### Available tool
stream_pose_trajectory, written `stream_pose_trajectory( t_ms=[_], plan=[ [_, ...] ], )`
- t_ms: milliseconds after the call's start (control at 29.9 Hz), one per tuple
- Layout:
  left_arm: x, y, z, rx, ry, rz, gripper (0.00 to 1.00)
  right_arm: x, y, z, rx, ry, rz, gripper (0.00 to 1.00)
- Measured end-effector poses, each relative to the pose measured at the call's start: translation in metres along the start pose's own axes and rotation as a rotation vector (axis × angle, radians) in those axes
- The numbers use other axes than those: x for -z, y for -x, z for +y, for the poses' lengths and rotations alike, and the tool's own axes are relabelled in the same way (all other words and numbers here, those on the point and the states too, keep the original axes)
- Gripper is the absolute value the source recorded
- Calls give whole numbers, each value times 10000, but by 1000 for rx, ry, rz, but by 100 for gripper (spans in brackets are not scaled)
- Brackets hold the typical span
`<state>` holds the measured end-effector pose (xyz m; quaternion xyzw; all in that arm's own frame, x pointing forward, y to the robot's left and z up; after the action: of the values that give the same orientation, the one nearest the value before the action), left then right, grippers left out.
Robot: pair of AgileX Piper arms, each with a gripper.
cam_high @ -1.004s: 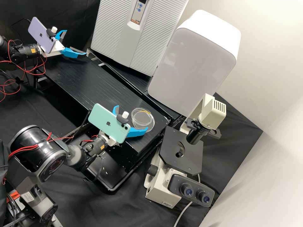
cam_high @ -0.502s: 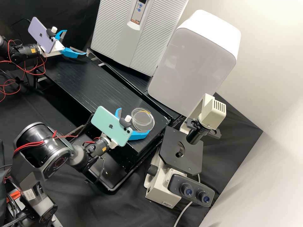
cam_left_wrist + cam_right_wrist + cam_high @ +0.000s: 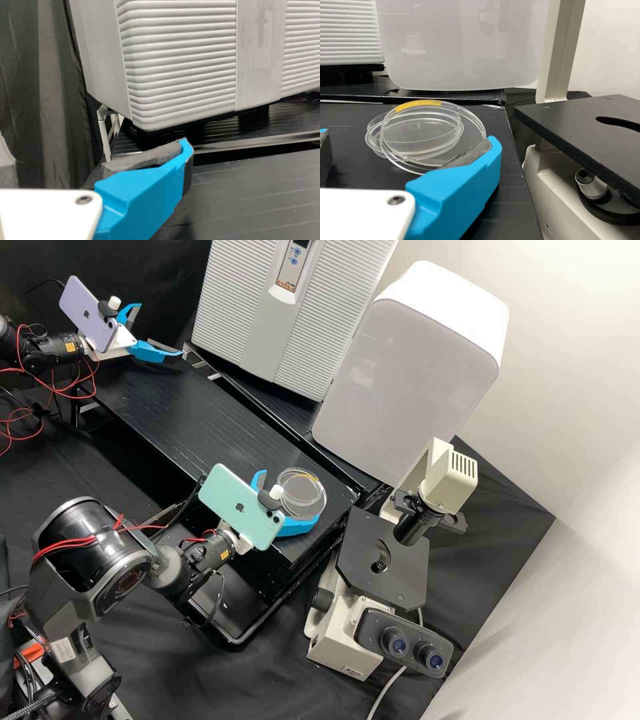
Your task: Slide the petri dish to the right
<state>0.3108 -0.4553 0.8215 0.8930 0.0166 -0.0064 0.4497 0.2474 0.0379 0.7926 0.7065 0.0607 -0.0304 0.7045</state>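
Petri dish (image 3: 422,132) inside wide-spread right pincer (image 3: 288,494), rim against one pad (image 3: 465,154)

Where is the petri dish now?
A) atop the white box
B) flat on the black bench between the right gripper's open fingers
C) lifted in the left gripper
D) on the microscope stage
B: the petri dish lies on the bench with a blue finger of the right gripper on either side.

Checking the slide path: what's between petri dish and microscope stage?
In the right wrist view, bare bench top and its edge separate petri dish from microscope stage; a blue fingertip borders that stretch.
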Motion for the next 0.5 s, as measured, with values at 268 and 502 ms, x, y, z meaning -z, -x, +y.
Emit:
stream_pose_trajectory(
  t_ms=[268,502],
  plan=[
    [0,0,0,0,0,0,100,10,-20,13,-1,0,-1,0],
    [0,0,0,0,0,0,100,1,-46,14,-2,-5,-9,0]
  ],
)
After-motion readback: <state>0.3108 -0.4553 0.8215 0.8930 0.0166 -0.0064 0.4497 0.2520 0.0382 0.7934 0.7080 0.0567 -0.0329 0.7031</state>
